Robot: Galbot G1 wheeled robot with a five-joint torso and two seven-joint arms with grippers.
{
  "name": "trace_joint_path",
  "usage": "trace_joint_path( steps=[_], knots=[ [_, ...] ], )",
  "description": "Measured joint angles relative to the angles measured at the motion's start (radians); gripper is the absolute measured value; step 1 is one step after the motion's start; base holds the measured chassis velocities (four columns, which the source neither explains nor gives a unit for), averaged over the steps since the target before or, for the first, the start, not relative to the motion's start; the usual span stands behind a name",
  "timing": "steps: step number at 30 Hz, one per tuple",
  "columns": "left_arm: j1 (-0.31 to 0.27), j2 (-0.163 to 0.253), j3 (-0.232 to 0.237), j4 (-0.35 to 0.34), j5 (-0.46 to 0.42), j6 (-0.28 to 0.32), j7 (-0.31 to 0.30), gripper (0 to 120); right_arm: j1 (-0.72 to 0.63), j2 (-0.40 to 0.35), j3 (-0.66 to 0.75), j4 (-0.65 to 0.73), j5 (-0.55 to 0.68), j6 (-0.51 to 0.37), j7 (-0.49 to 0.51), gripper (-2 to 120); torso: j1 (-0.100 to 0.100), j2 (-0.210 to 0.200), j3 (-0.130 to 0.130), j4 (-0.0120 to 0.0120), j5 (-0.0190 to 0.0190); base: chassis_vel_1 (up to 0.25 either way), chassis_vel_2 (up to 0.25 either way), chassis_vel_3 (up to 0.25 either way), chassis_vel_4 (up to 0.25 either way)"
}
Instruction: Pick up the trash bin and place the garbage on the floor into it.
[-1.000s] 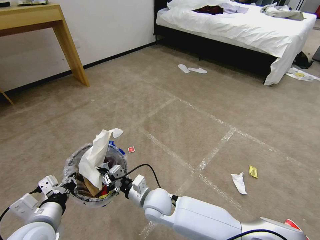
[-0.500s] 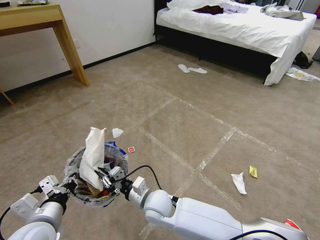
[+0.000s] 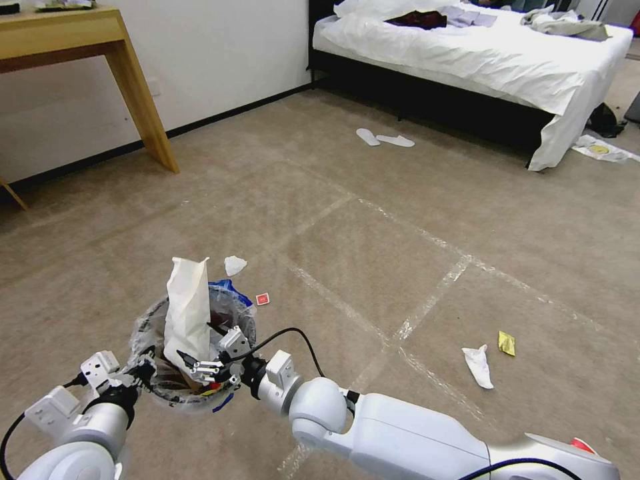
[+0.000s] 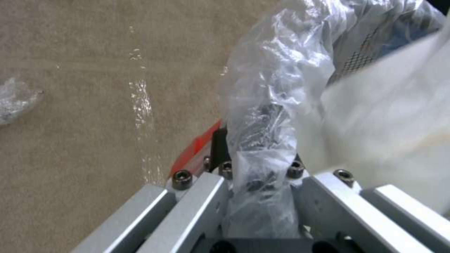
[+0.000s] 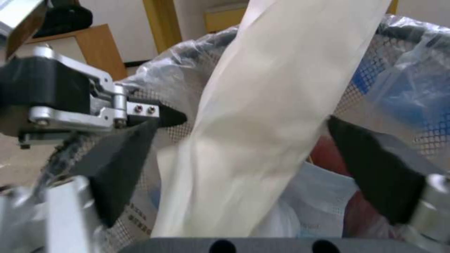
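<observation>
Sunk deeper into the trash bin [image 3: 193, 353], the white paper [image 3: 187, 313] stands tall; right end effector [image 3: 200, 368] spread apart, left end effector [image 3: 141, 371] clamped on rim. Paper may topple out.

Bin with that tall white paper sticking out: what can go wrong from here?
1. The paper stands well above the bin rim, and the right pincer is open around it: it may tip out onto the floor.
2. The left pincer clamps the rim through the thin liner; the plastic could slip or tear.
3. A white scrap and red scrap lie just beyond the bin, easy to miss.
</observation>
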Motion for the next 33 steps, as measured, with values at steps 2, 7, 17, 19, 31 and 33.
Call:
trace_joint_path(
  steps=[2,7,17,19,31,33],
  knots=[
    [-0.001,0.0,0.0,0.001,0.0,0.0,0.0,1,0.0,-0.001,0.001,0.003,0.001,0.0,0.001,97,0.0,0.0,0.0,0.0,0.0,0.0,0.0,0.0,0.0],
    [-0.009,0.0,0.001,0.011,-0.001,0.0,0.001,1,0.0,-0.013,0.008,0.031,0.004,-0.001,0.002,100,0.0,0.0,0.0,0.0,0.0,0.0,0.0,0.0,0.0],
    [-0.017,0.0,-0.004,0.024,0.004,-0.004,-0.008,1,-0.004,-0.035,0.029,0.088,0.012,-0.006,0.01,100,0.0,0.0,0.0,-0.0003,0.0002,0.0,0.0,0.0,0.0],
    [-0.017,0.0,-0.004,0.025,0.004,-0.004,-0.008,1,-0.004,-0.035,0.033,0.092,0.012,-0.006,0.01,100,0.0,0.0,0.0,-0.0002,0.0003,0.0,0.0,0.0,0.0],
    [-0.015,0.003,-0.006,0.029,0.004,-0.002,-0.007,1,-0.009,-0.034,0.043,0.108,0.017,-0.007,0.009,100,0.0,0.0,0.0,0.0,0.0,0.0,0.0,0.0,0.0],
    [-0.015,0.003,-0.005,0.029,0.004,-0.002,-0.007,1,-0.01,-0.035,0.044,0.113,0.02,-0.007,0.009,100,0.0,0.0,0.0,0.0,0.0,0.0,0.0,0.0,0.0]
  ],
)
